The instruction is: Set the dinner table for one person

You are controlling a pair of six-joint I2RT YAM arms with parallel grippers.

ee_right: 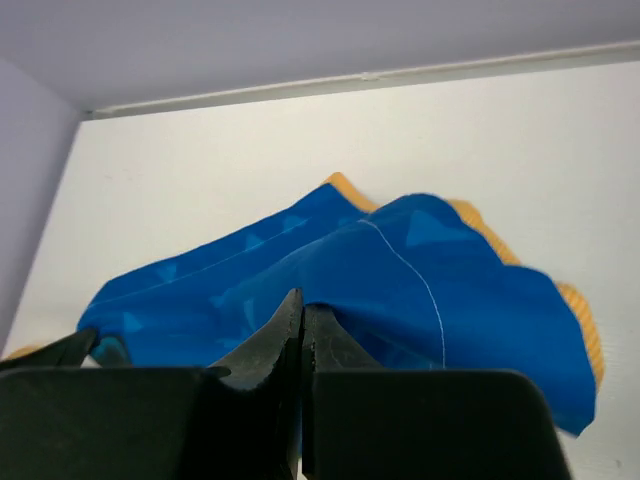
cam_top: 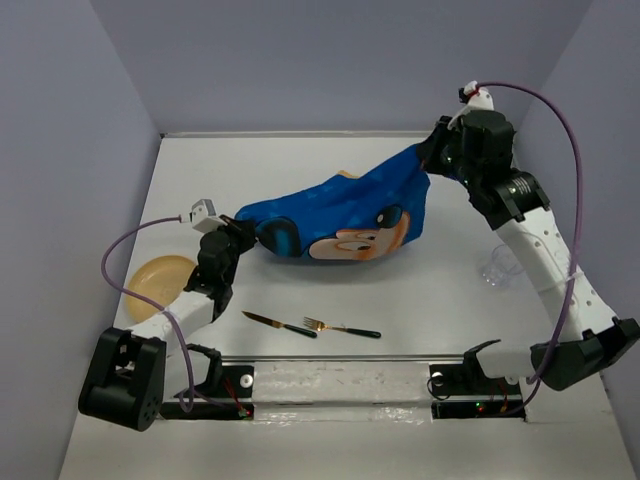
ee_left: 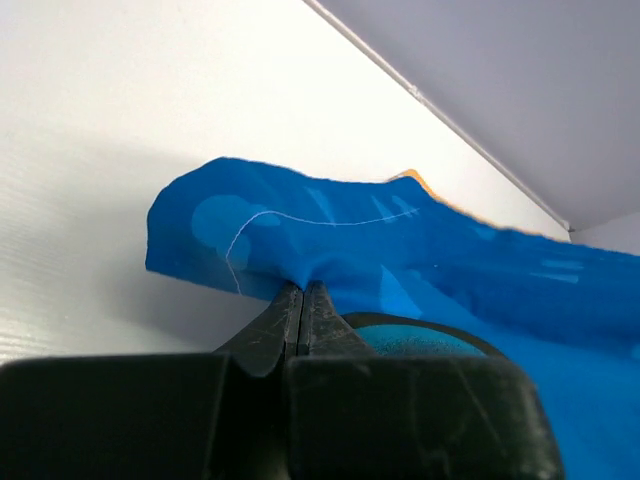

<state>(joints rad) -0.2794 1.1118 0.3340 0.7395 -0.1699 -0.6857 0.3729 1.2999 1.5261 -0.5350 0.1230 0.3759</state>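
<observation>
1. Top view: grey walls box in the white dinner table (cam_top: 400,310), which fills the floor of the scene. The blue cartoon-mouse cloth mat (cam_top: 340,215) hangs over its far middle, between the left gripper (cam_top: 243,232) and the right gripper (cam_top: 428,152). The step looks like spreading the mat. Done well, both arms would draw apart evenly until the sag is gone, then lower together so the mat lands flat. Only this view shows what waits for later: a tan plate (cam_top: 160,277) at the left, a knife (cam_top: 278,323) and fork (cam_top: 342,328) near the front, and a clear cup (cam_top: 498,268) at the right.
2. Left wrist: the fingers are pinched tight on a bunched blue edge — a grip detail the top view blurs. A loose white thread crosses the cloth.
3. Right wrist: the fingers are likewise clamped on a fold of the cloth, and an orange border shows along the far edge — the mat is folded over itself here, so it needs tension before it is set down.
</observation>
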